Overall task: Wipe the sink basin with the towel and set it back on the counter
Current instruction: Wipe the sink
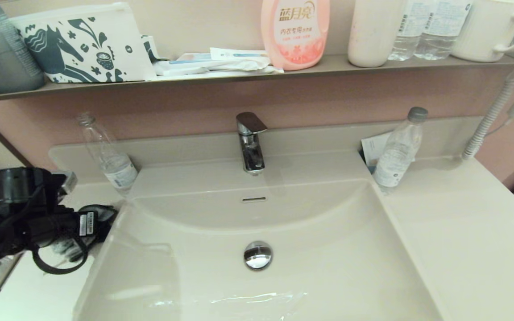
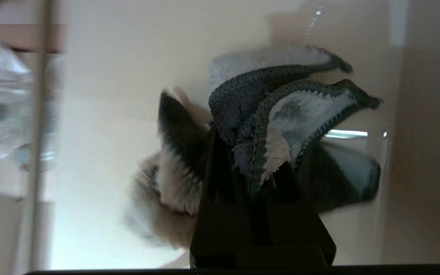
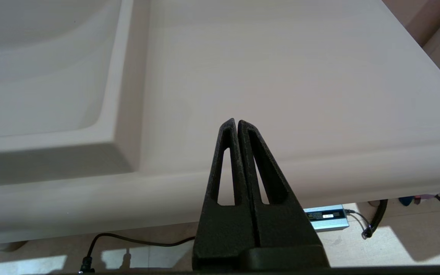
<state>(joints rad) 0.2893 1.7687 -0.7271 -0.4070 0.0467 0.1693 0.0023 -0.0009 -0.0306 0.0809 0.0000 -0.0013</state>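
One towel (image 2: 281, 114) was clamped between the left gripper (image 2: 260, 168) fingers at the head view's left edge, above the table (image 1: 462, 249) beside the sink basin (image 1: 328, 267). The right gripper (image 3: 237, 123) fingers were closed, empty. Two bottles (image 1: 397, 151) stood behind.

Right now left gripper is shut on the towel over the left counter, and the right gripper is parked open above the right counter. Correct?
Not quite. The right gripper is shut, its fingers pressed together in the right wrist view, parked above the right part of the counter. The rest holds: the left gripper is shut on the towel at the left edge of the sink basin.
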